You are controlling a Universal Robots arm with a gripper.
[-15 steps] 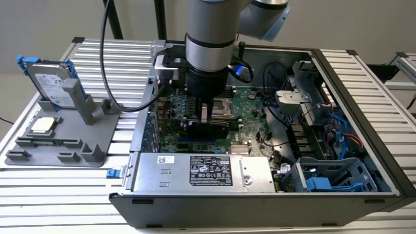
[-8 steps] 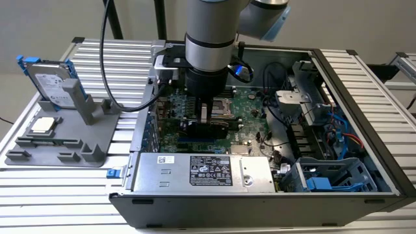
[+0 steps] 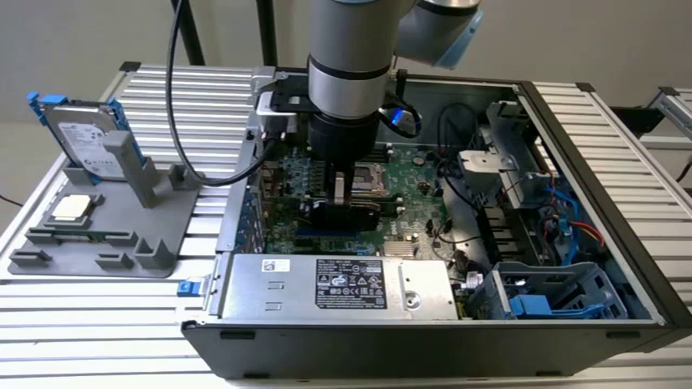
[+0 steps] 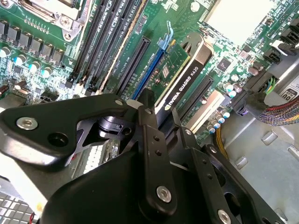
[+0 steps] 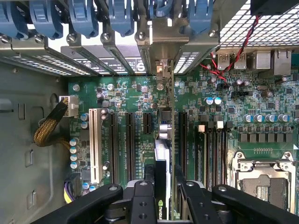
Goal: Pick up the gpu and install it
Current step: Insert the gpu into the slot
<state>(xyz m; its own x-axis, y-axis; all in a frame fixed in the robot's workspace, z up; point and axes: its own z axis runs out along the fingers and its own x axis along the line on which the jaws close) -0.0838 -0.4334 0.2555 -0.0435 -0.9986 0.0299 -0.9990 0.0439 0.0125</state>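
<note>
While you looked at this moment, the pick-up part was done and the putting-in part was in hand. Your gripper point(image 4: 152, 109) was down inside the open computer case point(image 3: 605, 154), and its fingers point(image 4: 145, 100) were closed tight on the gpu point(image 4: 187, 70), one on each flat side of the card.

You could see the gpu standing on its thin edge, right over the long slots point(image 5: 128, 140) of the green motherboard point(image 3: 416, 174). I judged that it was lined up with a slot, but I could not tell if it was pushed all the way in.

I judged that a good fit called for the card's bottom edge to sit straight over the slot, and for a push straight down, with no tilt.

The gpu's long side ran along the slot. In the first wrist view, its far end pointed at the back wall of the case, where the metal slot covers point(image 5: 117, 60) were. Its black cooler side faced one way and its green side the other.

On the worktop point(image 3: 97, 316), at the exterior view's left, a hard drive point(image 3: 81, 138) stood in a grey holder point(image 3: 130, 243).
</note>
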